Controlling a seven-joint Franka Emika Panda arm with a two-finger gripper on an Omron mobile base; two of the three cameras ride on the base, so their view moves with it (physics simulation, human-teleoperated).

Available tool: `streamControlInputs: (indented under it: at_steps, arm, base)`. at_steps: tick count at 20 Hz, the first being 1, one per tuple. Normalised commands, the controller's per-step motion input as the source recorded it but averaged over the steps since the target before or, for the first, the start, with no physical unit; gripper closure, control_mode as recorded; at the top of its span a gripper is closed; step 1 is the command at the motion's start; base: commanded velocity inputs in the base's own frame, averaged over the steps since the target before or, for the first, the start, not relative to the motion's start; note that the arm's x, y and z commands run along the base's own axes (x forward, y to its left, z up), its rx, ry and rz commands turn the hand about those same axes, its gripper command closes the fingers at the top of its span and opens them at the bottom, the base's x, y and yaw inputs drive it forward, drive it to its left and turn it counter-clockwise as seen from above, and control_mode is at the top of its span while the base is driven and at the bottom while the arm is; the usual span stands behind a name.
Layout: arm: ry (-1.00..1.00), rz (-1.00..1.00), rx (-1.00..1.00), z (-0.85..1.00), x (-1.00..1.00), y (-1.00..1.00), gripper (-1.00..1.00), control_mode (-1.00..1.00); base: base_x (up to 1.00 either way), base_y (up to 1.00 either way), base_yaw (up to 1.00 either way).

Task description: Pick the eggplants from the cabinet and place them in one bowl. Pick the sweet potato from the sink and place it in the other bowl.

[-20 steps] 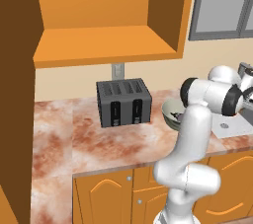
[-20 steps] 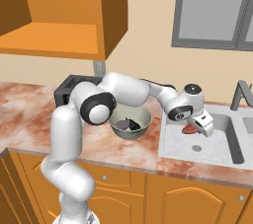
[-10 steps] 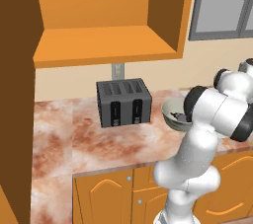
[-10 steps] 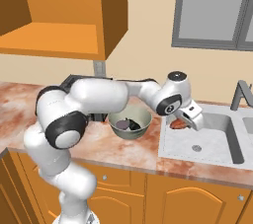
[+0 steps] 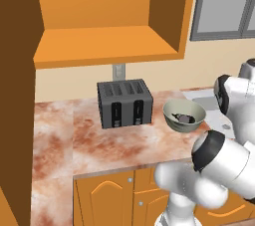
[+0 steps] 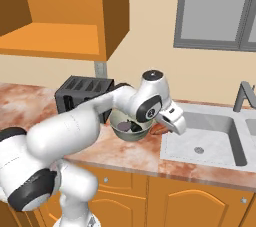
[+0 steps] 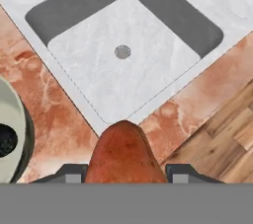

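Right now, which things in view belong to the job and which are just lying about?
Job: sweet potato in the gripper; sink; pale grey-green bowl holding dark eggplants; wall cabinet.
Lying about: black toaster; faucet; window.

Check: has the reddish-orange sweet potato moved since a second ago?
Yes. The reddish-orange sweet potato, held in the claw, has travelled from over the light grey sink basin toward the pale grey-green bowl.
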Motion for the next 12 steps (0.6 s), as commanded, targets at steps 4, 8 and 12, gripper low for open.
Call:
streamControlInputs:
  at_steps: [4,8,12]
  arm:
    - [0.04,0.08,0.00,0.27,-0.65,0.77,1.00,-1.00]
    - [0.12,0.10,0.00,0.46,-0.57,0.65,1.00,-1.00]
    - [0.14,0.12,0.00,0.59,-0.51,0.51,1.00,-1.00]
  base:
    - [0.00,0.00,0.00]
    - [0.00,0.00,0.00]
    - [0.00,0.00,0.00]
